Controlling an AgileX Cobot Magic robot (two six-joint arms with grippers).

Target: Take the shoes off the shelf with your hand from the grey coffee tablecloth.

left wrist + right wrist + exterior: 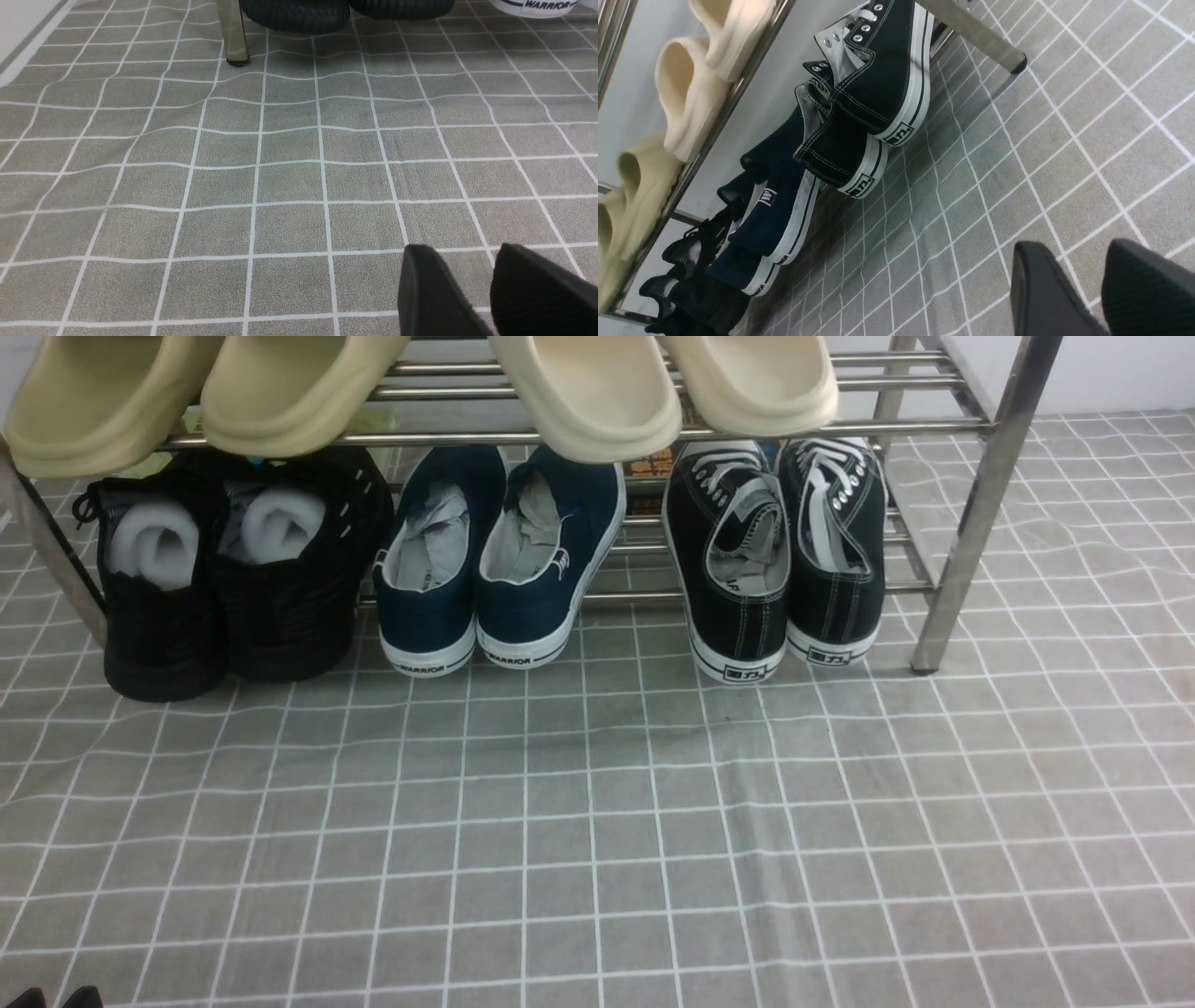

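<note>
The shoes (747, 607), black canvas sneakers with white laces, stand as a pair at the right end of the shelf's (971, 523) lower tier, heels out over the grey coffee tablecloth (597, 821). In the right wrist view the shoes (878, 88) are close, next to a steel leg (971, 32). My right gripper (1071, 245) hangs above bare cloth, open, with only cloth showing between its fingers. It is outside the front view. My left gripper (462, 249) is also open over the cloth, and its tips (56, 997) peek in at the front view's bottom left corner.
Navy shoes (499, 569) sit in the middle of the lower tier, and all-black shoes stuffed with white foam (233, 579) at its left end. Beige slippers (579, 392) overhang from the upper bars. The shelf's left front leg (233, 32) stands on the cloth.
</note>
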